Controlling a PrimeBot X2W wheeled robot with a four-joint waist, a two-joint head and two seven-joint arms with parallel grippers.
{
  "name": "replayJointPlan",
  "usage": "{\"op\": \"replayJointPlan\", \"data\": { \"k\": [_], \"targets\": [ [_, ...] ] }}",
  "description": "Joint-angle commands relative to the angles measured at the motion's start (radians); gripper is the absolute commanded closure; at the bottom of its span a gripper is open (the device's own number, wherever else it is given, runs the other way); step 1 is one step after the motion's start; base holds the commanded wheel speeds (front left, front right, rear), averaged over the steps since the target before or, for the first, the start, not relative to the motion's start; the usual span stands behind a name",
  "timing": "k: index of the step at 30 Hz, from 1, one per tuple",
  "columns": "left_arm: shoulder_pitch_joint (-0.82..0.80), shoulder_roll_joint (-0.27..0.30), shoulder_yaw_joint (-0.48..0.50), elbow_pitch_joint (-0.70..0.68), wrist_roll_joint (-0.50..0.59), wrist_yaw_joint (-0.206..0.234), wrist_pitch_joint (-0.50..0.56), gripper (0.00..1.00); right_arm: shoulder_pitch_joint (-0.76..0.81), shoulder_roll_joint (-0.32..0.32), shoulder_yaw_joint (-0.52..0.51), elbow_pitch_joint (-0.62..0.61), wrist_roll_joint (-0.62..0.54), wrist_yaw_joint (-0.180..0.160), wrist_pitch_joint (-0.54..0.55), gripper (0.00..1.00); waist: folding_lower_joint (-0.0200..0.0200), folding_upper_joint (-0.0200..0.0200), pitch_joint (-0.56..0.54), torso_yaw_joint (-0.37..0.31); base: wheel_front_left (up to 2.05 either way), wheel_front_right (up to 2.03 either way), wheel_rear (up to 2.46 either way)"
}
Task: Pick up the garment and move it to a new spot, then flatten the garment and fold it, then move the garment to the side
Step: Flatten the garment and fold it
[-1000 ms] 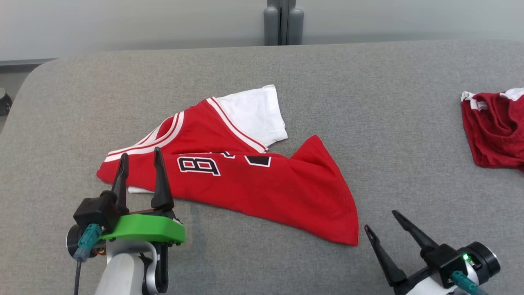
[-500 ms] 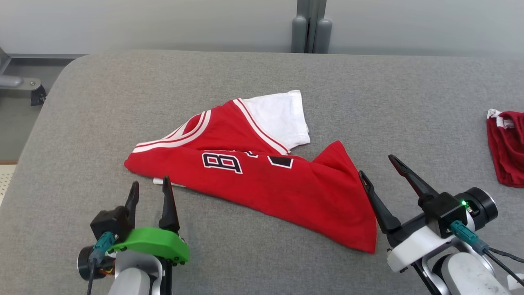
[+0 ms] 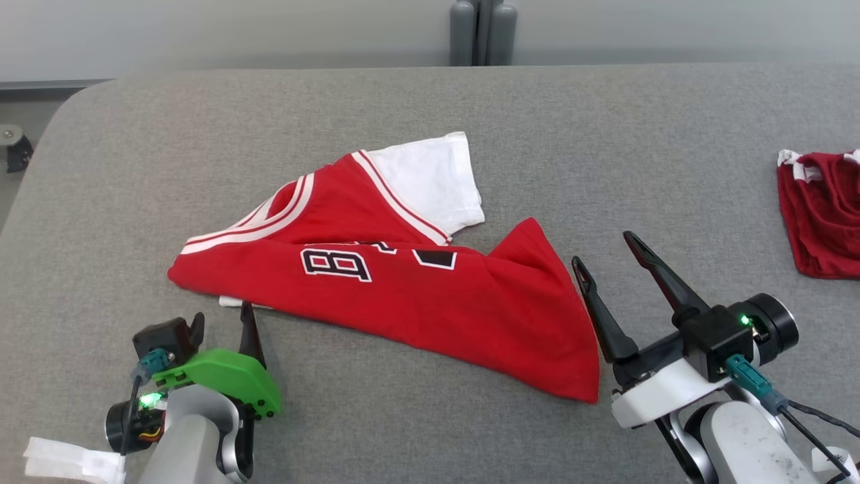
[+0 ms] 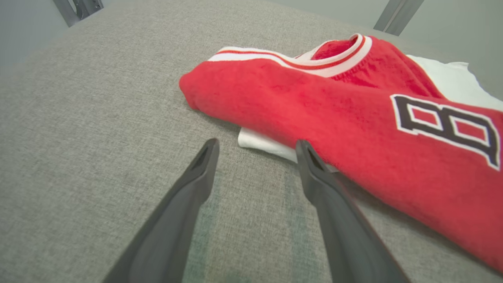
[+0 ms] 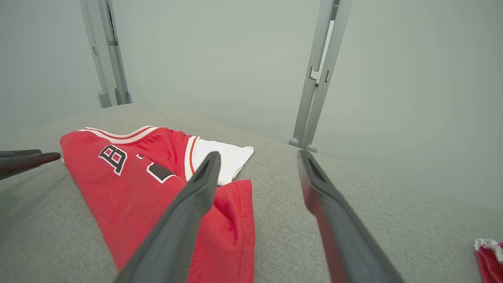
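While both gape wide and empty, the left pincer [image 3: 222, 317] and right pincer [image 3: 605, 250] flank the garment [image 3: 416, 296], lying rumpled on a grey fabric desk [image 3: 605, 134] before a pale wall [image 3: 201, 33].

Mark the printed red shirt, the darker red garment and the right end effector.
printed red shirt [image 3: 430, 302]: head view, on the red body below the print.
darker red garment [image 3: 823, 215]: head view, on its crumpled middle.
right end effector [image 3: 603, 248]: head view, midway between its open fingertips.
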Motion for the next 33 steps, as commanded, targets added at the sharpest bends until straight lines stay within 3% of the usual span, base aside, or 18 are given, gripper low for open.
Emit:
{"op": "replayJointPlan", "data": {
  "k": [1, 7, 8, 10, 11, 13, 21, 27, 33],
  "targets": [
    [-0.029, 0.015, 0.005, 0.023, -0.008, 0.003, -0.004, 0.00, -0.016, 0.006, -0.005, -0.008, -0.007, -0.001, -0.006, 0.00, 0.0000, 0.0000, 0.033, -0.036, 0.00, 0.00, 0.00],
    [-0.083, 0.026, 0.026, 0.121, -0.026, 0.000, -0.019, 0.00, -0.016, 0.017, -0.026, -0.029, -0.016, -0.001, -0.015, 0.00, 0.0000, 0.0000, 0.055, -0.067, 0.00, 0.00, 0.00],
    [-0.086, 0.027, 0.029, 0.133, -0.031, -0.002, -0.024, 0.12, -0.014, 0.019, -0.030, -0.032, -0.019, -0.001, -0.017, 0.00, 0.0000, 0.0000, 0.056, -0.069, 0.00, 0.00, 0.00],
    [-0.094, 0.030, 0.032, 0.156, -0.035, -0.008, -0.032, 0.56, -0.012, 0.023, -0.036, -0.038, -0.019, -0.001, -0.018, 0.00, 0.0000, 0.0000, 0.058, -0.073, 0.00, 0.00, 0.00],
    [-0.099, 0.030, 0.032, 0.164, -0.037, -0.011, -0.035, 0.63, -0.010, 0.024, -0.039, -0.040, -0.019, -0.001, -0.019, 0.00, 0.0000, 0.0000, 0.058, -0.074, 0.00, 0.00, 0.00],
    [-0.103, 0.029, 0.030, 0.183, -0.035, -0.021, -0.045, 1.00, -0.006, 0.025, -0.047, -0.042, -0.021, -0.001, -0.021, 0.00, 0.0000, 0.0000, 0.058, -0.072, 0.00, 0.00, 0.00],
    [-0.086, 0.038, 0.017, 0.159, -0.013, -0.038, -0.078, 1.00, 0.018, 0.040, -0.074, -0.044, -0.026, -0.001, -0.025, 0.00, 0.0000, 0.0000, 0.037, -0.030, 0.00, 0.00, 0.00],
    [0.008, 0.047, 0.002, 0.021, 0.008, -0.028, -0.080, 1.00, 0.038, 0.057, -0.103, -0.041, -0.031, -0.001, -0.030, 0.00, 0.0000, 0.0000, 0.013, 0.024, 0.00, 0.00, 0.00],
    [0.147, 0.061, -0.004, -0.129, -0.005, 0.008, 0.007, 1.00, 0.057, 0.080, -0.131, -0.044, -0.036, -0.001, -0.035, 0.00, 0.0000, 0.0000, 0.004, 0.057, 0.00, 0.00, 0.00]
  ]
}}
